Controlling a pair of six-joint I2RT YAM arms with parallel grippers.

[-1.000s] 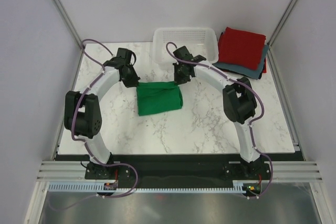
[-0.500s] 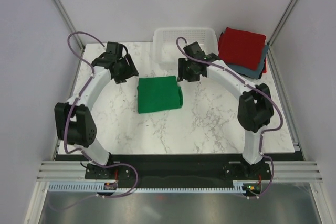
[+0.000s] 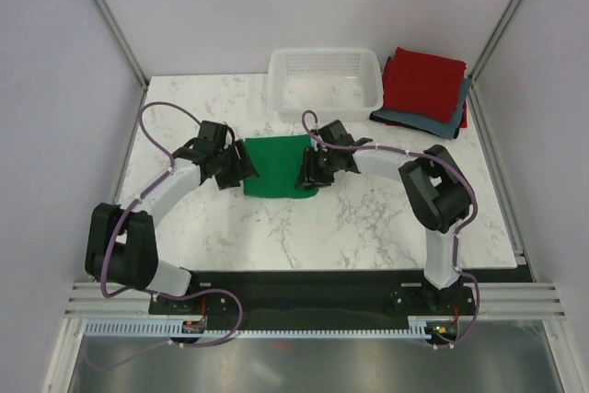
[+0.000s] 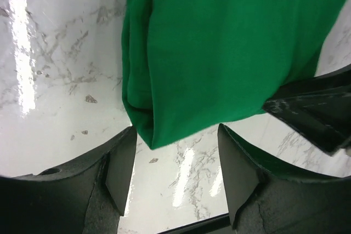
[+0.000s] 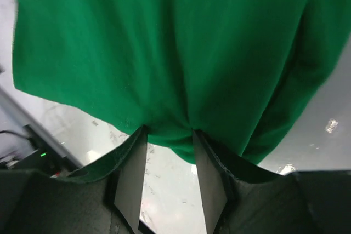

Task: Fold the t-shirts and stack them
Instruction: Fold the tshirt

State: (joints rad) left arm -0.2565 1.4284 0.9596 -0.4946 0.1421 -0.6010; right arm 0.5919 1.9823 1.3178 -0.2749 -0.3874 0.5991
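Note:
A bright green t-shirt (image 3: 274,163), folded into a rectangle, lies flat in the middle of the table. My left gripper (image 3: 243,170) hangs above its left edge; in the left wrist view it (image 4: 175,131) is open, and only the shirt's near corner (image 4: 156,132) reaches between the tips. At the shirt's right edge is my right gripper (image 3: 307,174). Its fingers (image 5: 131,176) stand partly open over the hem (image 5: 167,135). A red t-shirt (image 3: 423,80) lies folded on a grey-blue one (image 3: 416,120) at the back right.
A white mesh basket (image 3: 324,98) stands at the back, just behind the green shirt and left of the stack. The marble table (image 3: 304,227) ends at grey walls on both sides. The arms' bases (image 3: 304,301) sit along the near edge.
Both arms came forward from the shirt's far corners to its left and right edges. Both grippers opened; the left is now closing.

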